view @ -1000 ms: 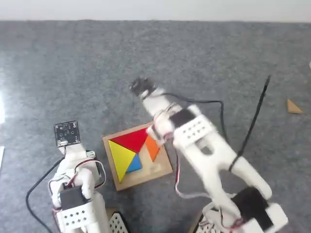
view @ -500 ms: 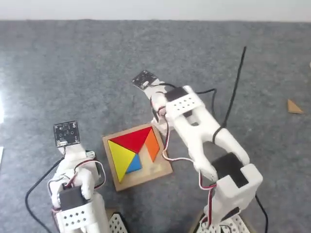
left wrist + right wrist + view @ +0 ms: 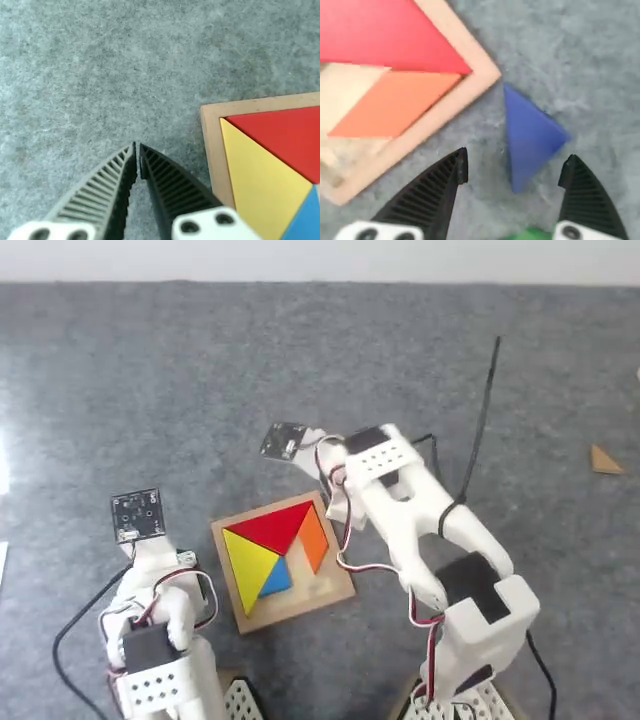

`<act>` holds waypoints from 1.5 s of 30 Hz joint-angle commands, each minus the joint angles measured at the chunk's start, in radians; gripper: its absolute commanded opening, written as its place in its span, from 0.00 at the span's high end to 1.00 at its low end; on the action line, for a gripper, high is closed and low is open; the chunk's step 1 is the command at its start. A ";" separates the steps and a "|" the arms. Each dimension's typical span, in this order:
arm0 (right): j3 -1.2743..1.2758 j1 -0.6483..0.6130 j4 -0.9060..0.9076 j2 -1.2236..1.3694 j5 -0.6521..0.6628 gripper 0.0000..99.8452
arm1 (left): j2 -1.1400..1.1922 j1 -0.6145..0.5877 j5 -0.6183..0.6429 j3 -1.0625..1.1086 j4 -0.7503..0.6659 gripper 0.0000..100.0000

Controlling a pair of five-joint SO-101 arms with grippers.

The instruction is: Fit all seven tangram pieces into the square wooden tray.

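The square wooden tray (image 3: 300,606) lies between the two arms. It holds a red triangle (image 3: 270,527), a yellow triangle (image 3: 247,558), a small blue triangle (image 3: 277,581) and an orange parallelogram (image 3: 314,539). The right arm (image 3: 385,465) is folded above the tray's far right corner. In the right wrist view my right gripper (image 3: 515,167) is open, straddling a dark blue triangle (image 3: 527,135) that lies flat on the carpet just off the tray's corner (image 3: 487,75). My left gripper (image 3: 136,147) is shut and empty over the carpet beside the tray's rim (image 3: 212,150).
Grey carpet covers the table. A small tan triangle (image 3: 604,460) lies far off to the right. Something green (image 3: 530,234) peeks in beside the right gripper's base. Part of the tray floor (image 3: 345,85) next to the orange piece is bare wood.
The right arm has folded up from its low stretched pose and its wrist has settled over the tray's far right corner. The left arm and the tray pieces have not moved.
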 commanded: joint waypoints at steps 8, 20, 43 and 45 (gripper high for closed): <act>0.008 0.038 -0.105 0.048 0.044 0.81 | -0.018 0.000 -0.005 -0.007 0.008 0.99; -0.109 0.082 -0.027 0.134 0.043 0.81 | -0.018 0.000 -0.005 -0.007 0.008 0.99; -0.129 0.107 -0.030 0.062 -0.043 0.99 | -0.018 0.000 -0.005 -0.007 0.008 0.99; -0.127 0.108 -0.004 0.030 -0.043 0.99 | -0.018 0.000 -0.005 -0.007 0.008 0.99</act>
